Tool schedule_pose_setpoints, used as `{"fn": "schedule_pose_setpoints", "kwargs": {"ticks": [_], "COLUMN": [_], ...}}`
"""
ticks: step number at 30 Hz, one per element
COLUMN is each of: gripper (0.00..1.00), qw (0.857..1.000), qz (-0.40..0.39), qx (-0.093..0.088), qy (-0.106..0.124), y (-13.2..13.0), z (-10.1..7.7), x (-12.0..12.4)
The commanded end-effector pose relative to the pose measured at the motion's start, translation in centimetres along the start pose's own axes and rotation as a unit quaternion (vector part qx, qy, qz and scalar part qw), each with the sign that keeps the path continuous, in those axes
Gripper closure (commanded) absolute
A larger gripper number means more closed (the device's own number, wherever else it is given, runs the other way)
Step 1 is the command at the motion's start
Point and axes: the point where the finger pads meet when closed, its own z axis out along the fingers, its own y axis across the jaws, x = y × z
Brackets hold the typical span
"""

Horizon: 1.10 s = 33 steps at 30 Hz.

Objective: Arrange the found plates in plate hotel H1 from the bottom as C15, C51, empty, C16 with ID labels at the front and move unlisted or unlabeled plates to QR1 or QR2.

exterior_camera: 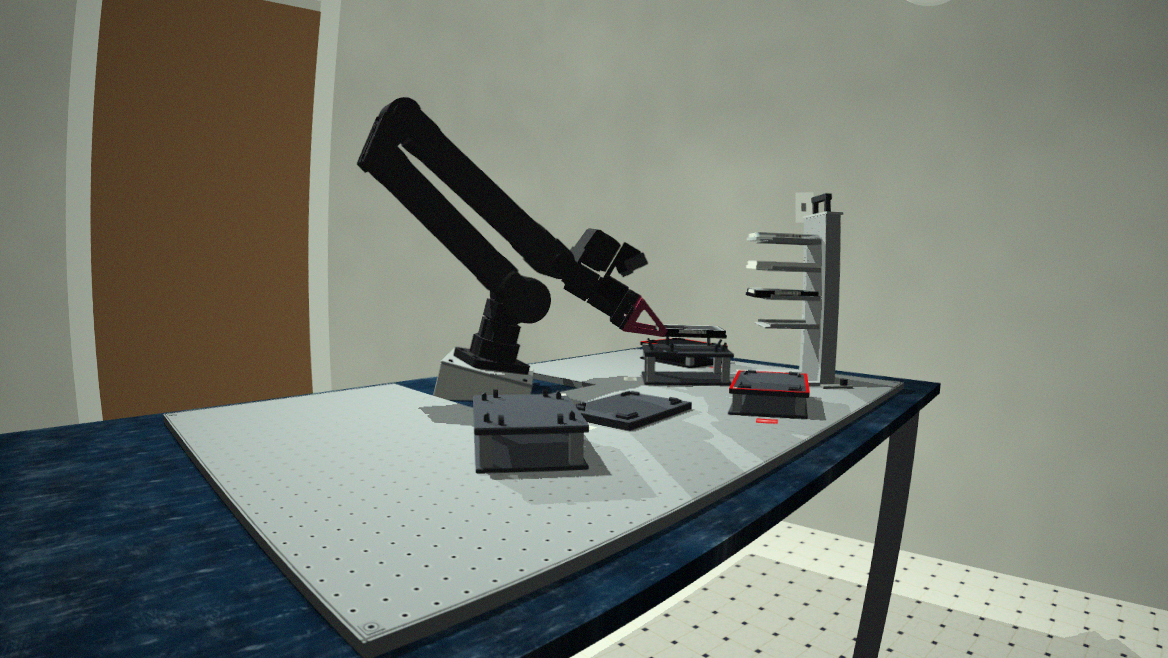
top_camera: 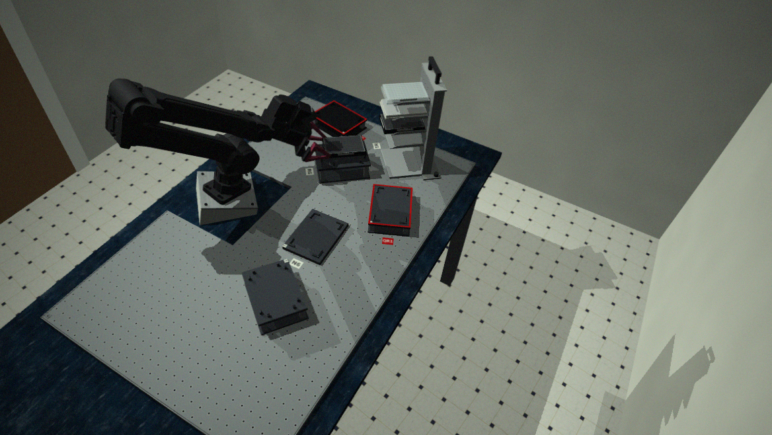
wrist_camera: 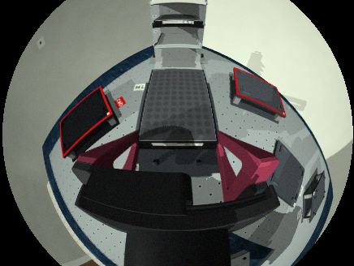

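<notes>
Dark plate (wrist_camera: pixel 177 107) held by its near short end between the wide-set maroon fingers of the gripper (wrist_camera: pixel 178 156), hovering just above a raised nest (top_camera: pixel 342 168) near the desk's far edge. Plate hotel (top_camera: pixel 431 116) at the far right corner, white plate (top_camera: pixel 403 92) on top shelf.

The top view looks down at a slant from high above and well back, taking in the whole grey perforated surface (top_camera: pixel 135 324) with the tall grey shelved plate tower (top_camera: pixel 435 124) at its far end. The exterior view stands low, near the surface's edge, facing across it to the same tower (exterior_camera: pixel 821 302). The wrist view, a close fisheye behind the tool (wrist_camera: pixel 178 158), faces along the maroon fingers toward that tower (wrist_camera: pixel 177 2), which all three share.
</notes>
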Motion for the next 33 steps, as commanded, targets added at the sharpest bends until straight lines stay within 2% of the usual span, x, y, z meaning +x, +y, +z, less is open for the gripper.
{"fn": "schedule_pose_setpoints", "kwargs": {"ticks": [1,2,5,8,10,12,13,17,19,22,25,27,29,30,33], "gripper": [0.14,0.14,0.14,0.14,0.14,0.14,0.14,0.14,0.14,0.14,0.14,0.14,0.14,0.14,0.14], "qw": [1.000,1.000,1.000,1.000,1.000,1.000,1.000,1.000,1.000,1.000,1.000,1.000,1.000,1.000,1.000], "qz": [0.014,0.015,0.009,0.014,0.010,0.010,0.016,0.009,0.012,0.007,0.011,0.007,0.007,0.015,0.009], "qx": [0.000,0.000,0.003,0.001,0.002,0.002,0.000,0.001,0.001,0.003,0.001,0.002,0.002,0.000,0.000], "qy": [-0.018,-0.021,-0.011,-0.020,-0.013,-0.013,-0.024,-0.013,-0.019,-0.011,-0.019,-0.012,-0.012,-0.026,-0.017], "y": [0.2,0.3,-0.1,0.2,0.0,0.0,0.4,0.1,0.2,-0.1,0.2,0.0,0.0,0.5,0.2], "z": [0.3,0.4,0.4,0.5,0.5,0.5,0.7,0.6,0.7,0.7,0.9,0.8,0.8,1.1,1.0], "x": [-1.7,-1.9,-0.5,-1.6,-0.5,-0.5,-2.0,-0.3,-1.0,0.2,-0.7,0.3,0.3,-1.5,-0.2]}}
